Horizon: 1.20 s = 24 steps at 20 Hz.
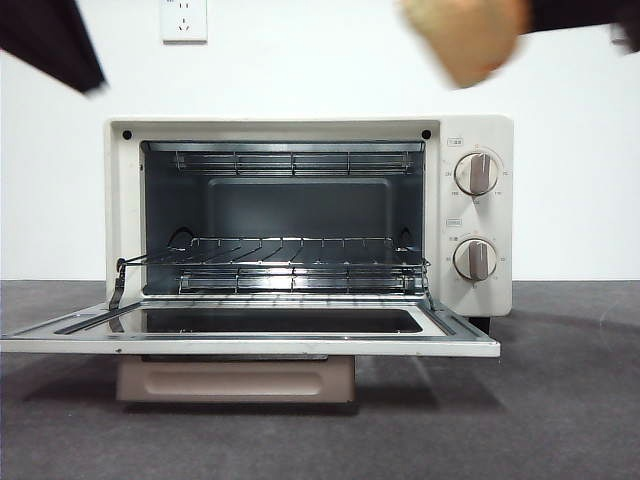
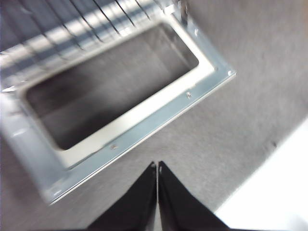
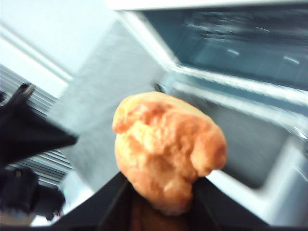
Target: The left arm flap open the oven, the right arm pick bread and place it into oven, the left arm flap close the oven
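The cream-white oven stands in the middle of the table with its door folded down flat; the wire rack inside is bare. The lumpy golden bread hangs blurred high above the oven's right side, held in my right gripper, whose jaws are shut on it. The right wrist view shows the bread over the open door and cavity. My left gripper is shut and holds nothing, hovering above the door's corner. The left arm shows as a dark shape at the top left of the front view.
A wall socket sits on the white wall behind. The oven's two knobs face front on its right panel. Grey table cloth spreads around the oven.
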{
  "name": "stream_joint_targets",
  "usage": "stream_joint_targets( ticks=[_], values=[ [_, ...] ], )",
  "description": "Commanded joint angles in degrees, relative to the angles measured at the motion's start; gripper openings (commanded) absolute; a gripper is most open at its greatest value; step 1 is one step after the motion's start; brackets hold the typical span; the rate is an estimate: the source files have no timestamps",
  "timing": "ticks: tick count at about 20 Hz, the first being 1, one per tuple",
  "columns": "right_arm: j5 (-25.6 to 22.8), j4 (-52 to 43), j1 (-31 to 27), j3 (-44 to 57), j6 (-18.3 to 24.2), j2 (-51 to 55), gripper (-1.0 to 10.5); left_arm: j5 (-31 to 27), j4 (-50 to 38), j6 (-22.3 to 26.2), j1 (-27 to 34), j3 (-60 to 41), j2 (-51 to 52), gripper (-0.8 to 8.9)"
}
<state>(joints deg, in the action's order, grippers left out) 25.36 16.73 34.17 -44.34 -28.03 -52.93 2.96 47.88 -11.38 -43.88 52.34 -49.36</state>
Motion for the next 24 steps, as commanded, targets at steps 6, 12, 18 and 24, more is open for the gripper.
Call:
stream_joint_targets(
  ticks=[6, 12, 18, 24],
  values=[
    [-5.46, -24.68, 3.85, -0.79, -10.45, -21.49, 1.3, -9.94, 8.79, -2.93, -0.22, 0.66, 15.96, 0.08],
    [-13.25, -33.88, 3.85, -0.79, -13.11, -31.52, 1.3, -15.17, 11.28, -4.66, -0.22, 0.70, 25.51, 0.08],
    [-24.37, -38.16, 3.80, -0.79, -17.00, -34.34, 1.3, -15.17, 12.72, -4.81, -0.24, 2.47, 26.99, 0.08],
    [-30.36, -41.94, 3.08, -0.85, -19.15, -35.58, 1.3, -15.08, 13.81, -4.85, -0.24, 2.60, 26.99, 0.08]
  ],
)
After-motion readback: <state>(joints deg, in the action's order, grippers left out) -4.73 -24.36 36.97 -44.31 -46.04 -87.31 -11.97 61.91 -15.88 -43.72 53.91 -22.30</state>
